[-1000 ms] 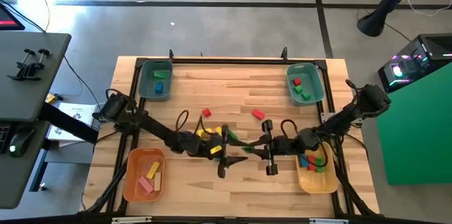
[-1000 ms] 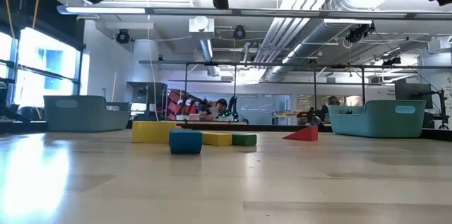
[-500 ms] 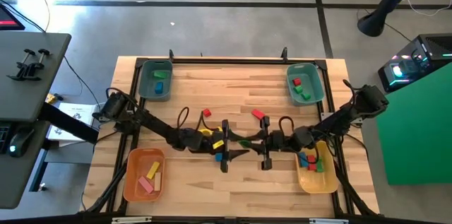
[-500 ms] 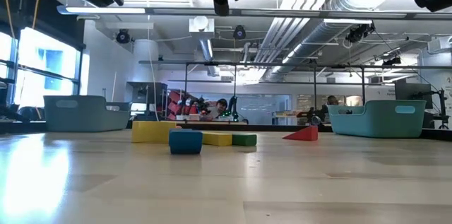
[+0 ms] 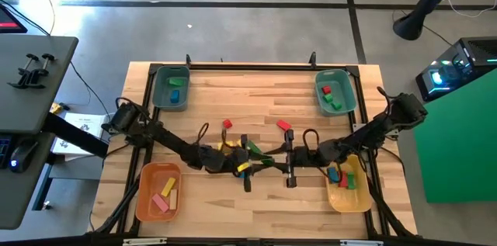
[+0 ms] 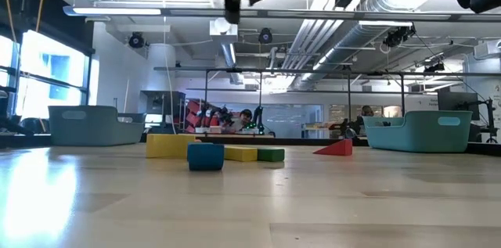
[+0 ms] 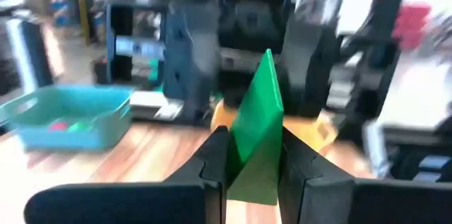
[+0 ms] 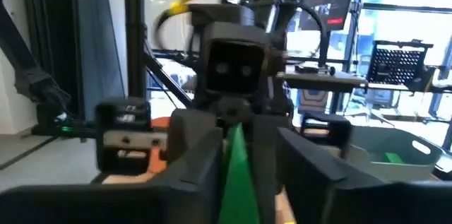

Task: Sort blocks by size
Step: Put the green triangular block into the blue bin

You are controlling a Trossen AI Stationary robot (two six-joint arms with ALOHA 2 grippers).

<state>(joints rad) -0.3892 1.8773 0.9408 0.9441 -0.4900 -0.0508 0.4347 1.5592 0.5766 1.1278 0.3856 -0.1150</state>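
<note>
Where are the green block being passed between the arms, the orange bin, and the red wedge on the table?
green block (image 7: 256, 128), left wrist view, its flat face.
orange bin (image 5: 144, 180), high view, its rim.
red wedge (image 6: 337, 149), low view, its sloped face.

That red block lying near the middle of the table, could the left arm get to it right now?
Probably not at once: the left gripper is shut on the green block, mid-handover with the right gripper. The red block itself lies unobstructed.
</note>
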